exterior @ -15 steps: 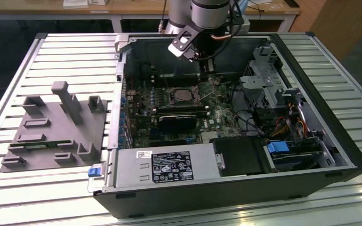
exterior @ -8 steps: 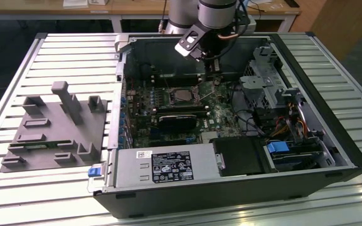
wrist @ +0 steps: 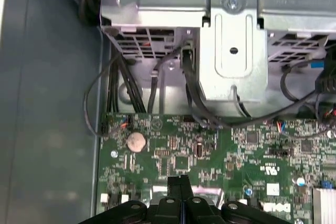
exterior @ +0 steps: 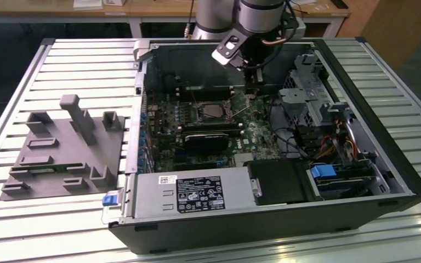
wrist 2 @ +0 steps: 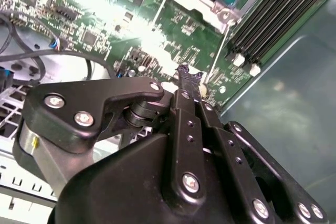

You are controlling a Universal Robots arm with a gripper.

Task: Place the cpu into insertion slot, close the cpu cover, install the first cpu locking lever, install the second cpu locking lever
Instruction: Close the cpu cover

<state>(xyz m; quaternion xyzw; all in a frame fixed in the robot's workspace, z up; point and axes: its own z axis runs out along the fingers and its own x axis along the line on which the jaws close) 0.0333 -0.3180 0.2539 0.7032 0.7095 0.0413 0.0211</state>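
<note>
Nearest to the lens in the second wrist view, recorded gripper (wrist 2: 185, 73) with fingers (wrist 2: 181, 111) pressed flat together, gripping nothing. Placed it, by the exterior view, low inside case (exterior: 269, 233), over board (exterior: 258, 137), just beside slot (exterior: 198, 117) on the exterior view's right; contact with the board not confirmed. Found cpu (exterior: 212, 111) lying square in the slot, grey top up, inside the rim. Noted bright metal framing round the chip in the second wrist view, taken to be cover (wrist 2: 202, 2); cannot tell whether fully down. Cannot make out position of either lever. Noted memory slots (wrist 2: 273, 22) near the tips, plus cables (wrist: 105, 93) and cage (wrist: 233, 51) ahead of them in the first wrist view. Judged chip placement complete and step in hand to be closing work at the slot's edge, with closed fingers serving as a pusher. Recommended for doing it well: hold fingers clamped for one stiff pushing point; bear on cover or lever metal only, never on board parts; press slowly along the hinge path; steer clear of memory slots and cables; check for cover sitting flat and even round the chip before adding force.
</note>
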